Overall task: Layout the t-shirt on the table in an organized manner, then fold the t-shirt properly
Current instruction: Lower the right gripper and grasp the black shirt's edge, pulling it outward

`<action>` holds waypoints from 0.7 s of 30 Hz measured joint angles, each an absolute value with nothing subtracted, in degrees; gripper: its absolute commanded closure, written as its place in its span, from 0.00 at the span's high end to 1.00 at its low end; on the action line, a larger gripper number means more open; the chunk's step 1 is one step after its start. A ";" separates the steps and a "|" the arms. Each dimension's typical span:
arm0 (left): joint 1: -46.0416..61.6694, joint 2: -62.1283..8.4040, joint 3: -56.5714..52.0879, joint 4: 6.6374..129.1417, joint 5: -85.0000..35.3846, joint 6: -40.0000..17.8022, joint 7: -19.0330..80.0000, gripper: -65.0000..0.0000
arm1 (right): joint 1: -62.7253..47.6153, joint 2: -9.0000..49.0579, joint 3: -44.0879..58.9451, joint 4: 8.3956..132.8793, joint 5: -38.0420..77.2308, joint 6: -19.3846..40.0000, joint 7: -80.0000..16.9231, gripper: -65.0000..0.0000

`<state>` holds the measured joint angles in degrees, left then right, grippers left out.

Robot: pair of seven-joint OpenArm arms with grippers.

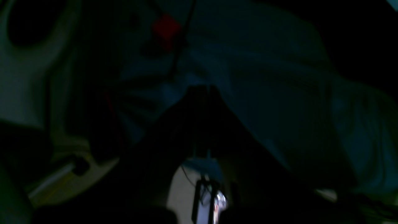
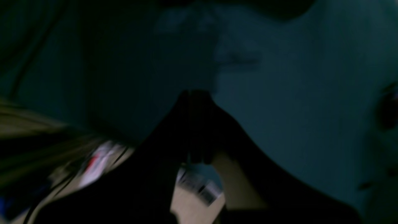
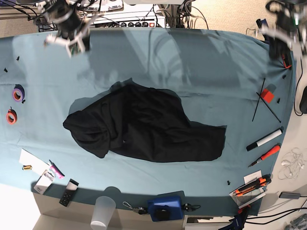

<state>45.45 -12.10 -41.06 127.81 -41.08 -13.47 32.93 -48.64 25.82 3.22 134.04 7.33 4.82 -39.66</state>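
Note:
The black t-shirt (image 3: 144,127) lies crumpled in a loose heap in the middle of the teal-covered table (image 3: 216,62), with no print showing. My right gripper (image 3: 67,29) hovers blurred over the table's far left corner, well away from the shirt. At the far right corner, my left gripper (image 3: 284,26) is also blurred and apart from the shirt. Both wrist views are very dark. They show the left gripper (image 1: 202,91) and the right gripper (image 2: 196,94) as silhouettes with jaws pressed together and nothing between them, over teal cloth.
Two tape rolls (image 3: 18,93) lie at the left edge. A red block (image 3: 267,95), thin black rods, a white marker (image 3: 264,140) and an orange pen (image 3: 264,155) sit on the right. A plastic cup (image 3: 103,212), a blue device (image 3: 165,208) and small tools line the front edge.

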 measured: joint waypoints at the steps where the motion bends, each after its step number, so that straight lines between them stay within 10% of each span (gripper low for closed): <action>1: 44.29 -12.12 -41.08 127.79 -40.95 -13.32 32.88 0.00 | -47.51 25.82 3.22 134.04 5.80 4.56 -39.59 0.00; 18: 33.12 -11.99 -41.04 124.73 -40.56 -13.39 32.97 0.00 | -37.91 25.67 3.20 134.04 -10.24 0.86 -40.84 0.00; 21: 33.17 -11.90 -41.04 124.73 -40.58 -13.37 32.97 0.20 | -37.93 25.67 3.20 134.04 -10.24 0.86 -41.58 0.06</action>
<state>33.17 -11.90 -41.04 124.73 -40.58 -13.37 32.97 -37.93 25.67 3.20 134.04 -10.24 0.86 -41.58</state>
